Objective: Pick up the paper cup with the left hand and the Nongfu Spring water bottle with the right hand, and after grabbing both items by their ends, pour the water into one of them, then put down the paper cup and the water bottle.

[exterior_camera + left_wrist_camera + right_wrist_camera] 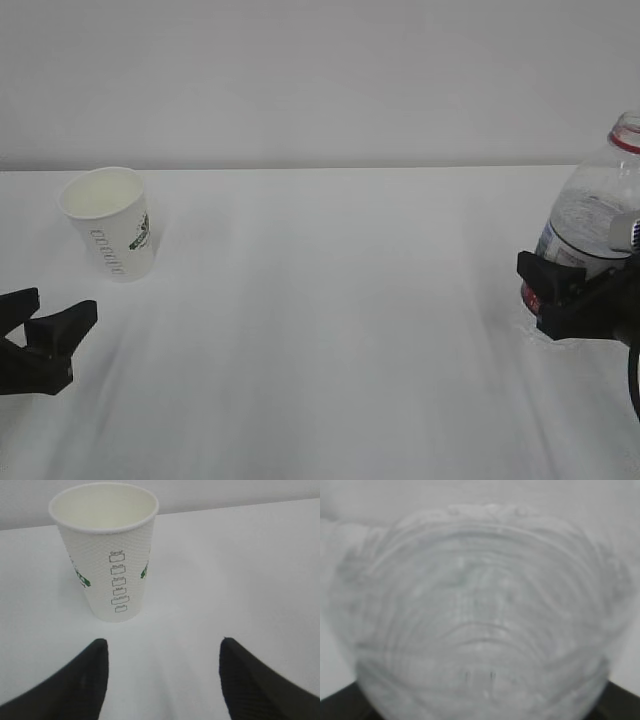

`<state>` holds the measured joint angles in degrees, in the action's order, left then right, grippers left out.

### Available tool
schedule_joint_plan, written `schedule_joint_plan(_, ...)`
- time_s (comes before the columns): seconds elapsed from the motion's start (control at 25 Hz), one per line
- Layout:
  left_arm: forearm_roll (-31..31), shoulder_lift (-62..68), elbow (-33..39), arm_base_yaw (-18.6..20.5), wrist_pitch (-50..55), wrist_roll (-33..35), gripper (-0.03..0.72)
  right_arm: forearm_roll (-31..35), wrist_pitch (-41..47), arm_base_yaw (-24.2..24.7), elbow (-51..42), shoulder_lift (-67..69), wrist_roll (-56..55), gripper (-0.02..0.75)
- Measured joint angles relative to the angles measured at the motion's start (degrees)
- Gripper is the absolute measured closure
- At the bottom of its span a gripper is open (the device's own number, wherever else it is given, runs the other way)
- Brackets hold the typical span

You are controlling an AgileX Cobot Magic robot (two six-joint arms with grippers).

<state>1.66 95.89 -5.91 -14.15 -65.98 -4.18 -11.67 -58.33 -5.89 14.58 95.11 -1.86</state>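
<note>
Cup: the paper cup (110, 222) stands upright on the white table (330, 330), far left and toward the back edge, mouth open.
Cup, wrist view: the left wrist camera shows a column of small printed boxes down its side and green marks on both flanks (107, 550); the exterior view shows only grey lettering and 1 green logo.
Left hand: the left hand (45, 335) sits low at the left edge, its 2 fingers spread apart and holding nothing, clear of the cup and nearer the camera.
Bottle: the water bottle (598, 215) stands at the far right edge, red ring at its neck, partly cut off by the frame.
Right hand: the right hand (570, 295) has its fingers set around the bottle's lower body at the label, closed against it.
Bottle, wrist view: the right wrist camera shows only blurred clear ribs (480, 625) filling the frame, dark fingertips in both bottom corners.
</note>
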Motion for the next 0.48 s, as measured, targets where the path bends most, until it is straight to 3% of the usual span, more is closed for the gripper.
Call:
schedule_joint_plan(0.16,-0.05,1.38,-2.14,0.0,0.0,1.1,0.174,0.0,0.36,0.0,0.0,0.0,0.05,0.243)
schedule_joint_plan(0.36,-2.36,3.4,-4.6,0.0,0.0,1.36,0.041,0.0,0.36,0.0,0.0,0.0,0.14,0.243)
schedule_joint_plan(0.48,-4.94,5.75,-5.92,0.0,0.0,1.36,0.006,0.0,0.36,0.0,0.0,-0.07,0.14,0.244)
